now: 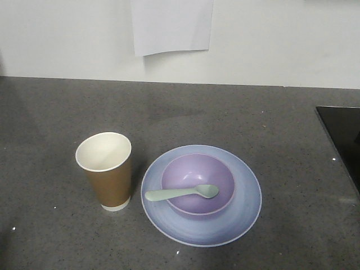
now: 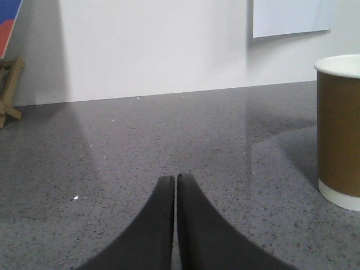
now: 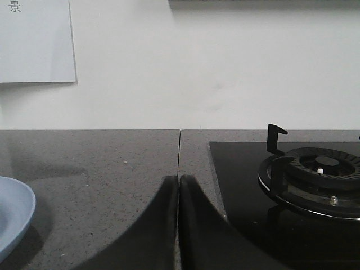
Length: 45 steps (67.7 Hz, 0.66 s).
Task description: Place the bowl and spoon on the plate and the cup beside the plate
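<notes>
A pale blue plate (image 1: 236, 225) lies on the grey counter with a lavender bowl (image 1: 216, 169) standing on its middle. A mint-white spoon (image 1: 181, 193) rests across the bowl, its handle poking left over the rim. The brown paper cup (image 1: 108, 174) stands upright just left of the plate. Neither arm shows in the front view. My left gripper (image 2: 175, 179) is shut and empty, low over the counter, with the cup (image 2: 339, 135) at its right. My right gripper (image 3: 179, 179) is shut and empty, with the plate's edge (image 3: 14, 216) at its far left.
A black gas hob (image 3: 292, 185) with a burner grate (image 3: 318, 169) takes up the counter's right side, its corner (image 1: 343, 135) showing in the front view. A white sheet of paper (image 1: 171, 25) hangs on the back wall. A wooden stand (image 2: 8, 90) sits far left.
</notes>
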Motion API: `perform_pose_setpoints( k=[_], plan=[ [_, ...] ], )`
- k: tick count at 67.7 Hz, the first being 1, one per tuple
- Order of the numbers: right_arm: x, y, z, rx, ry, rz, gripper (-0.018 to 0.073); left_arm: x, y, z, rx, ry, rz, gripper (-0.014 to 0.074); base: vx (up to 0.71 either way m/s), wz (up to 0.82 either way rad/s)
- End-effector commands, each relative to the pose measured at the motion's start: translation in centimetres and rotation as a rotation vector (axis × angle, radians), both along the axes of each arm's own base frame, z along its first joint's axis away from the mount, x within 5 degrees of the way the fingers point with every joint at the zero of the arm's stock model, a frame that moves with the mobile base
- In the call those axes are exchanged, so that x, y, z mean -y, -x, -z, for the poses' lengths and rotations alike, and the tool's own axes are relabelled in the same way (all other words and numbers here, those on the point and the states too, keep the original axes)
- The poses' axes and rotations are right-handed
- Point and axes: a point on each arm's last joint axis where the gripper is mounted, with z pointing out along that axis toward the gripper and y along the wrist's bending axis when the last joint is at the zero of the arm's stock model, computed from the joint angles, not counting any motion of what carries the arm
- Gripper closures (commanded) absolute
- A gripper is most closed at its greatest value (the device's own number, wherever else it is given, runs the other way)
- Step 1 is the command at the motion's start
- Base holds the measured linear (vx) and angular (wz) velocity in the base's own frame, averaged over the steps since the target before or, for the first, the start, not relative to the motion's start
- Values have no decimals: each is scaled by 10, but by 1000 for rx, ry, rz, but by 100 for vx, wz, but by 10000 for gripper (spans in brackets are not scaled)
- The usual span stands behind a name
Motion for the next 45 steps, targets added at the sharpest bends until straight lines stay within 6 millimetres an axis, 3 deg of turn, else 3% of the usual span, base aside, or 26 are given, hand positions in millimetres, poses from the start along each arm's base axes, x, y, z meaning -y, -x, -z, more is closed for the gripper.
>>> perform_pose_setpoints(
  k=[1, 45],
  plan=[
    [-1, 1, -6, 81, 21, -7, 566, 1, 0, -9, 74, 11, 6, 604, 0, 0],
    [-1, 1, -6, 81, 21, -7, 566, 1, 0, -9, 74, 11, 6, 604, 0, 0]
  ],
)
